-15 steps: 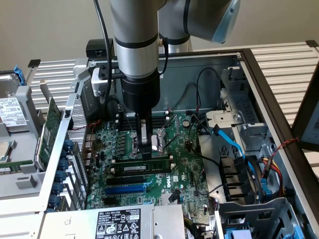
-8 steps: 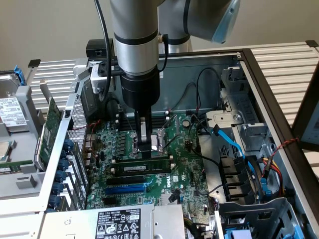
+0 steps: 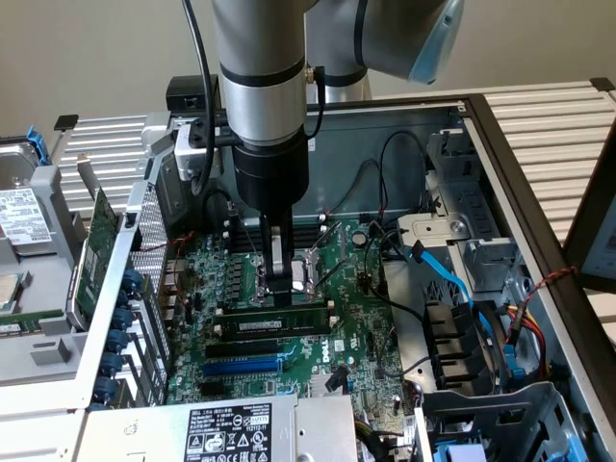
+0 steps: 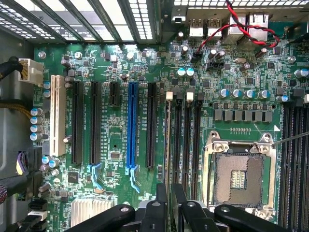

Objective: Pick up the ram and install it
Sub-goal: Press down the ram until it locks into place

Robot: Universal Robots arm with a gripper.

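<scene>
While the single arm hangs over the open computer case (image 3: 539,221), its gripper (image 3: 279,279) is down at the motherboard (image 3: 356,318), fingers open just above the ram (image 3: 279,320). That one green stick stands upright along a black slot just beside the processor socket (image 3: 306,269), and whether it's fully seated can't be told. From the wrist, the ram (image 4: 168,145) runs edge-on between the black fingers (image 4: 161,195), beside one silver socket (image 4: 240,176). Counting slots there: one blue slot (image 4: 132,125), one white slot (image 4: 58,118). In the exterior view a white DELL logo (image 3: 323,356) reads on the board, and a labelled power supply (image 3: 226,433) sits in front, its print too small to read.
</scene>
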